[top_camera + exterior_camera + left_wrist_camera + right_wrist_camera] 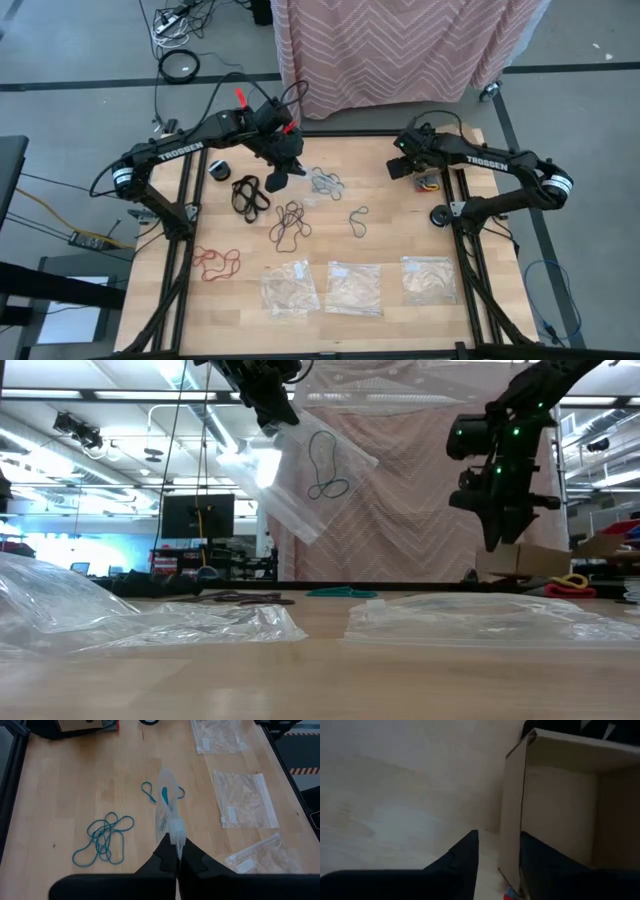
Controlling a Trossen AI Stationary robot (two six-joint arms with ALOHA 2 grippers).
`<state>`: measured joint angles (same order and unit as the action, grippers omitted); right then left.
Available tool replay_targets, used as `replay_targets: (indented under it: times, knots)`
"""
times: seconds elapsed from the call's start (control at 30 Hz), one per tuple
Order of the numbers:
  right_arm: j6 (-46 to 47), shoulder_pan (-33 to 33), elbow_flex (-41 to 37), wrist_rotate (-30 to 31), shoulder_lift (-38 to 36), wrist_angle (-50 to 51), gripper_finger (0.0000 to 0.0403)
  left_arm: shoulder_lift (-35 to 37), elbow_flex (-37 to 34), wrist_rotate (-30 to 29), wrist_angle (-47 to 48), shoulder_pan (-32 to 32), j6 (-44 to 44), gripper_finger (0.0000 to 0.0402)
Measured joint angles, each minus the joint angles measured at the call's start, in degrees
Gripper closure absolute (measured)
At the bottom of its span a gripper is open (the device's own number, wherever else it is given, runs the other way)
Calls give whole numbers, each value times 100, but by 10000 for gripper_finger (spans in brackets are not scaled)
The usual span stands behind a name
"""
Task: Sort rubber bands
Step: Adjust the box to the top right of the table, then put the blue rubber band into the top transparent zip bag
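On the wooden table [390,245], teal, black, brown and red rubber bands [325,182] lie in separate clusters above three clear bags [355,288]. My arms read TROSSEN; my left gripper [177,851] pinches a clear bag [315,470] with teal bands aloft. My right gripper [499,854], jaws parted, straddles a cardboard box [560,805] wall.

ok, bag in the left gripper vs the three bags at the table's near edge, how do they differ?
The held bag hangs in the air, pinched shut in the left gripper; the three bags lie flat on the table. The held bag has a teal rubber band inside; any contents of the flat ones cannot be made out. All are clear plastic.
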<state>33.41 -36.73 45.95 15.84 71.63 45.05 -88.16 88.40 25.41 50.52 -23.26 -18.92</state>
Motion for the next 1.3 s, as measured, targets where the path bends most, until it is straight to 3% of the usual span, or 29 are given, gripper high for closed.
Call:
replay_targets:
  times: [0.4,0.8,0.93,1.1,1.3]
  knots:
    - [-245,0,0,50,-457,-89,279,0,0,0,-7,0,-22,402]
    - [-310,114,2,-467,-633,-1271,277,0,0,-7,0,-1,-31,402]
    - [-483,158,2,-1108,-635,-1379,279,0,0,-9,26,-1,-33,402]
    - [-761,765,4,-2075,-229,-1363,286,0,0,-159,116,0,-144,402]
    - [-907,1689,4,-2170,504,-1589,291,0,0,-150,156,0,-166,402]
